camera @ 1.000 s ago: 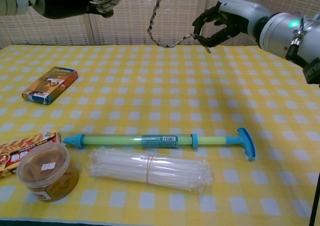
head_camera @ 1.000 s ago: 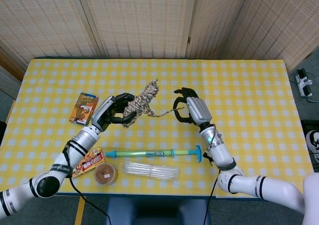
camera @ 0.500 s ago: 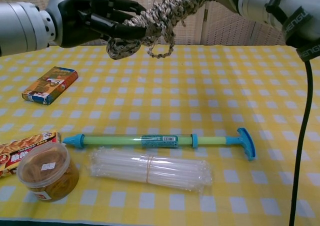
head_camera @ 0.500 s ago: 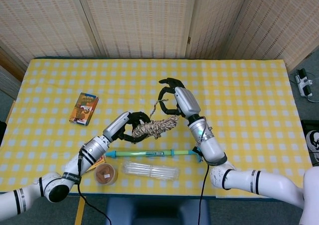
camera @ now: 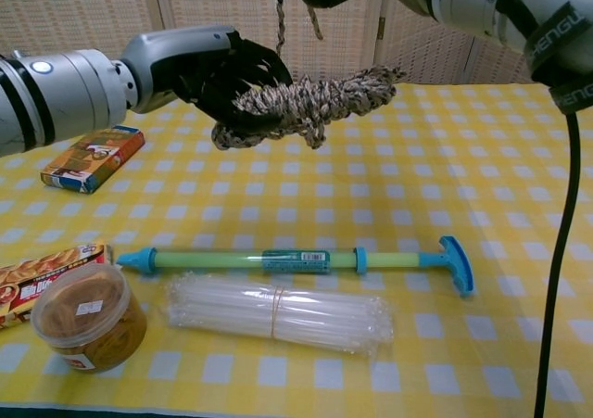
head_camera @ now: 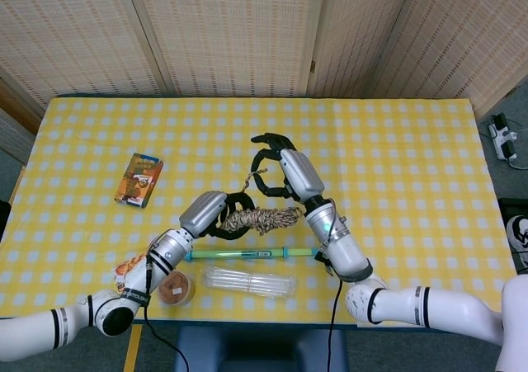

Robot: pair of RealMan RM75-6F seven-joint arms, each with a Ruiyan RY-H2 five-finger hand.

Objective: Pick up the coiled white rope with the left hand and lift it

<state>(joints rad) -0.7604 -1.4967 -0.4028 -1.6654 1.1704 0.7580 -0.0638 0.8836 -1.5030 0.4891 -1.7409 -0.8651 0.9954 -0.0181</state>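
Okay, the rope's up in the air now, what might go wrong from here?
Two risks. The left robot hand grips only one end of the rope, so the free end sticking out sideways may sag or the coil may slip loose. A loose strand runs up to the right robot hand; if the hands move apart, it may tug the coil undone, possibly dropping it onto the pump below.

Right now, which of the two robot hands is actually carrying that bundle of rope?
The left robot hand grips the coiled rope in the air. The right robot hand, higher up, touches only its loose end.
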